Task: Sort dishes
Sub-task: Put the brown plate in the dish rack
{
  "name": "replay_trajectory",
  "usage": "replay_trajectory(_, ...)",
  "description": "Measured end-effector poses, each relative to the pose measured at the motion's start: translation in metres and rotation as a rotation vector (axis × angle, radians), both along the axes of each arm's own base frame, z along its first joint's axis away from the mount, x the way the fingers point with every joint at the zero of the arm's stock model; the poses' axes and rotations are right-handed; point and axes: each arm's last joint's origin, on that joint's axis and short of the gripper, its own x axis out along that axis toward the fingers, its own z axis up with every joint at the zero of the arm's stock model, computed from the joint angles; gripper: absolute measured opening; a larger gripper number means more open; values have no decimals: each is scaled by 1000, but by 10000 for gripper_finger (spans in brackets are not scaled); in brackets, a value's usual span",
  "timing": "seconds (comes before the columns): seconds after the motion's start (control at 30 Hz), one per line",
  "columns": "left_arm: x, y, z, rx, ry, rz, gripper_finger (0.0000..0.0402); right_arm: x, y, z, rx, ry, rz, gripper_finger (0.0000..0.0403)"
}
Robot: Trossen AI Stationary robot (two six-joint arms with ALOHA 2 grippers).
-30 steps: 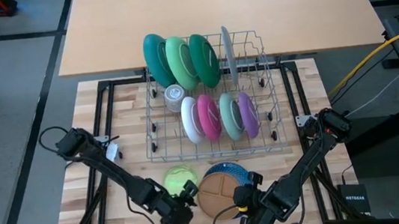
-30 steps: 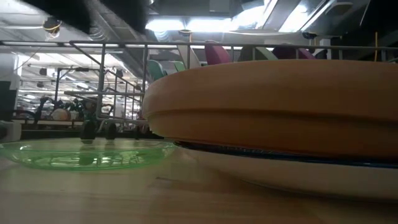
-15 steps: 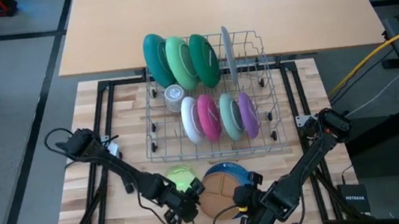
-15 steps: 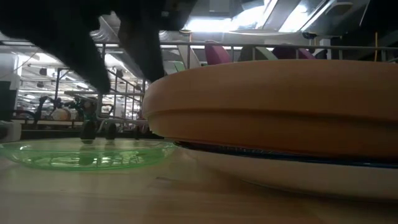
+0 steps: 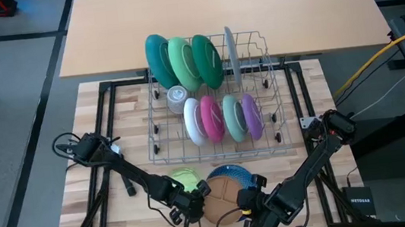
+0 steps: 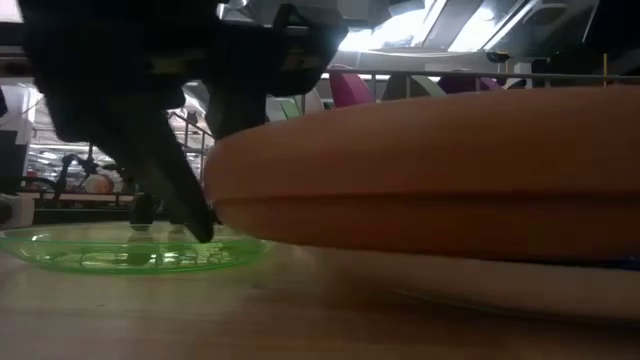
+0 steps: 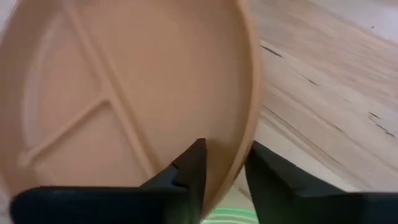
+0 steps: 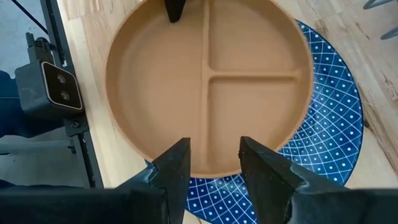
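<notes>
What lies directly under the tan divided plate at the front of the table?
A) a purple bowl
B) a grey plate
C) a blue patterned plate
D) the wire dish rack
C: the right wrist view shows the tan divided plate resting on a blue patterned plate whose rim shows around it.

Dish rack [image 5: 216, 100]: one; large plates standing in its back row: four, teal [image 5: 158, 59], pale green [image 5: 181, 62], green [image 5: 207, 59], grey [image 5: 231, 50]; small plates in front row: four, white [image 5: 193, 120], pink [image 5: 211, 118], pale teal [image 5: 232, 117], purple [image 5: 251, 115]; flat on table near both grippers: three, tan divided plate [image 8: 208, 84], blue patterned plate [image 8: 329, 130], clear green plate [image 6: 130, 248].
</notes>
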Motion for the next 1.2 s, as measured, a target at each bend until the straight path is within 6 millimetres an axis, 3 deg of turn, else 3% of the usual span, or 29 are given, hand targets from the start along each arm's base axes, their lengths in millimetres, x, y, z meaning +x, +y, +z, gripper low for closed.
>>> replay_trajectory(0.2,-2,-3,0,23,-20,12,14,0,0,0,0,0,0,144)
replay_trajectory(0.43,-3,-11,12,-50,-25,75,7,-2,-2,5,-1,0,6,144)
replay_trajectory(0.6,-3,-11,47,-146,-97,138,7,-8,-9,21,-24,-26,13,144)
replay_trajectory(0.73,-14,-10,76,-275,-109,255,5,-17,-18,34,-58,-30,5,144)
replay_trajectory(1.0,-66,-21,147,-569,-121,350,4,-32,-36,57,-129,-37,-11,144)
replay_trajectory(1.2,-111,-23,196,-760,-307,560,3,-37,-44,63,-217,-58,-31,144)
